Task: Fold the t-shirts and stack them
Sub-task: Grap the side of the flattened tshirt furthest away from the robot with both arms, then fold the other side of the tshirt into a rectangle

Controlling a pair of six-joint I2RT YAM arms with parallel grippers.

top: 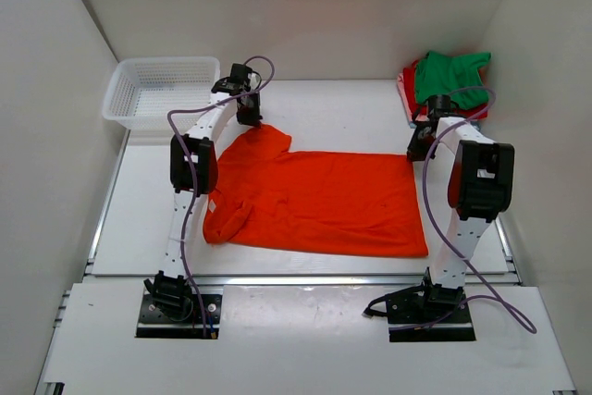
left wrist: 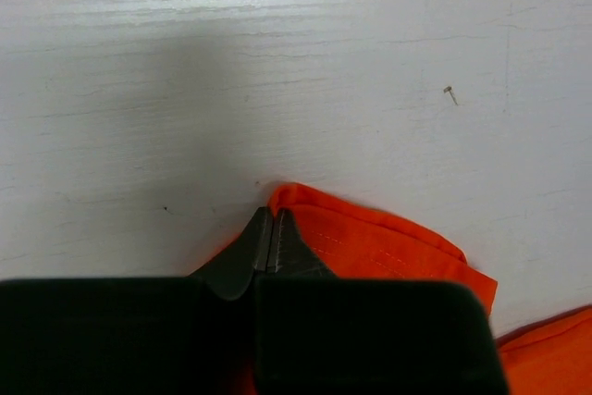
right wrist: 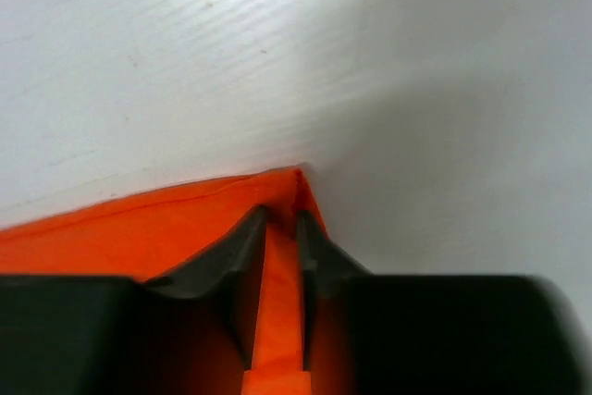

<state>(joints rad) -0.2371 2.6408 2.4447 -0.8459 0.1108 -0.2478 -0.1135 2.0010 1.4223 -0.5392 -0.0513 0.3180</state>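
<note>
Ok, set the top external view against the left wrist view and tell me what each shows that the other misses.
Top external only: the white basket far left, the green and red shirt pile far right, the right gripper at a far corner of the orange t-shirt, and that shirt's whole outline. Left wrist only: the left gripper with fingers pressed together on the cloth's folded edge, and a small speck on the table. Both: the orange t-shirt, the left gripper, the white table.
</note>
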